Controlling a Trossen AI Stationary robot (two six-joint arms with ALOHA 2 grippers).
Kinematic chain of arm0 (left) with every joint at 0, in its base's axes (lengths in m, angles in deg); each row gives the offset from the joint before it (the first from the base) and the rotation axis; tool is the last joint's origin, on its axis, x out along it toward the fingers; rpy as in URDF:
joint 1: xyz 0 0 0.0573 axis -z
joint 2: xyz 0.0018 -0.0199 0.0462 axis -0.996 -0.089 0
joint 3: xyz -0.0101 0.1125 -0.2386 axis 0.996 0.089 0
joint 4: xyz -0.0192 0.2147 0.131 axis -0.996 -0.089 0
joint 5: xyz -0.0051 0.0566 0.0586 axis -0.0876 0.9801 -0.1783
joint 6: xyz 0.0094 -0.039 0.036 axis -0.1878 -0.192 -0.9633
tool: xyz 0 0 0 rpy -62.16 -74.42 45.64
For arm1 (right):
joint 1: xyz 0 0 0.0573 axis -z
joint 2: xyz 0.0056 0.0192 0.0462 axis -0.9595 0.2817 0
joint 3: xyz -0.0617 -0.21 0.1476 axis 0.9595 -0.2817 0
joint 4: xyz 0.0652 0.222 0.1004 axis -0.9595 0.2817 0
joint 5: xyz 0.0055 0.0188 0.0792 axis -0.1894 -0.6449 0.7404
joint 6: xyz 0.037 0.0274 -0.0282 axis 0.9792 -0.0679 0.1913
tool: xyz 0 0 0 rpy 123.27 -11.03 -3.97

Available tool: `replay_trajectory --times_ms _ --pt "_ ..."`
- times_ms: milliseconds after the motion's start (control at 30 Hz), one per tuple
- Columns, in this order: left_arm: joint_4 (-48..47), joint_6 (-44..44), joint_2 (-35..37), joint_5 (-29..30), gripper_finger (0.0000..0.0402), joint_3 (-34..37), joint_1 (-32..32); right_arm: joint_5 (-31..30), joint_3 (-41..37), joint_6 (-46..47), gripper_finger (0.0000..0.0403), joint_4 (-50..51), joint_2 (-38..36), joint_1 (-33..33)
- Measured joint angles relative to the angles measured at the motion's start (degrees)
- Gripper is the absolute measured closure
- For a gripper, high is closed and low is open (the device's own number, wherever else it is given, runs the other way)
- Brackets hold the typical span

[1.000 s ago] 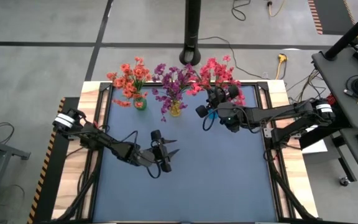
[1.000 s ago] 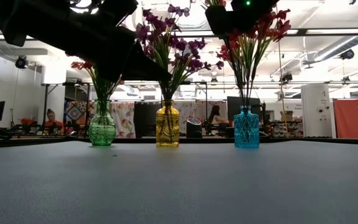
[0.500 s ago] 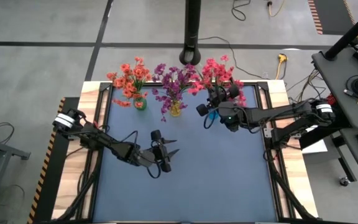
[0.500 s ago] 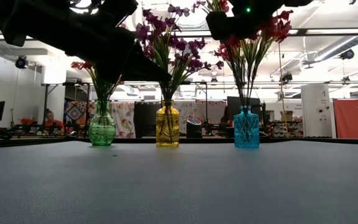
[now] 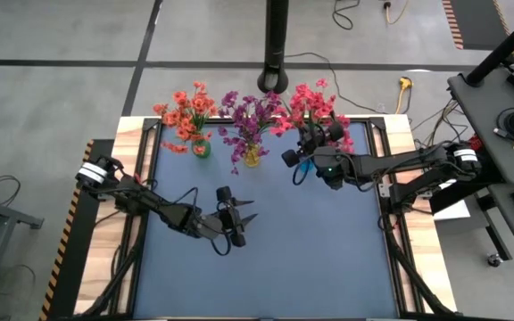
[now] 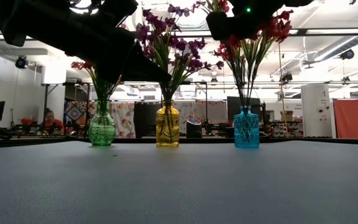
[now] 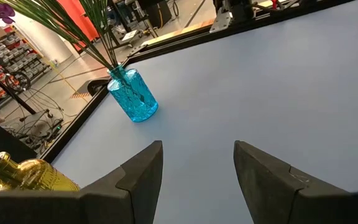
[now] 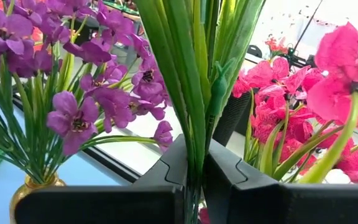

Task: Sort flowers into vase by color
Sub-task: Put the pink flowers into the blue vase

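Three glass vases stand in a row along the far edge. The green vase (image 6: 102, 127) holds orange-red flowers (image 5: 186, 111). The yellow vase (image 6: 167, 127) holds purple-magenta flowers (image 5: 250, 120). The blue vase (image 6: 246, 129) holds pink-red flowers (image 5: 315, 102). My right gripper (image 8: 194, 180) is above the blue vase (image 5: 303, 165), shut on the pink-red flowers' green stems. My left gripper (image 7: 197, 168) hangs open over the middle of the table (image 5: 241, 221), touching nothing. My right gripper pinches the bunch of green stems (image 8: 194, 124) of the pink-red flowers between its two fingers, just below the blossoms. The fingers lie across the stems, roughly level, coming from the table's right. The stems stand upright, and their lower ends are in the blue vase (image 6: 246, 118).
The blue table surface (image 5: 328, 250) in front of the vases is bare. The purple blossoms (image 8: 73, 118) lean close beside the held stems. A black post (image 5: 277, 45) stands beyond the far edge. People sit far off in the room (image 6: 50, 118).
My right gripper has sunk a little with the pink-red stems over the blue vase, then stayed still. Its fingers remain shut on them.
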Motion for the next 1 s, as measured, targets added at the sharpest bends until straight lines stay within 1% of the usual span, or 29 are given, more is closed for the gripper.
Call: replay_trajectory --times_ms 367,600,800,867,1000 --pt "-0.36 -0.04 0.00 0.00 0.0221 0.00 0.00 -0.17 0.00 -0.45 0.0381 0.44 0.00 0.09" --pt "-3.61 -0.08 0.00 0.00 0.0221 0.00 0.00 -0.19 -0.02 -1.29 0.0381 0.46 0.00 0.09" --pt "-3.60 -0.41 0.00 -0.17 0.0221 0.00 0.04 -0.19 -0.02 -2.07 0.0381 0.46 0.00 0.09" --pt "-3.57 -0.72 0.00 -2.03 0.0221 0.00 0.06 -0.19 -0.02 -2.48 0.0381 0.46 0.00 0.09" --pt "-0.86 -1.27 -0.68 -7.82 0.0221 -0.10 -0.18 -0.19 -0.02 -2.49 0.0381 0.48 0.00 0.09"
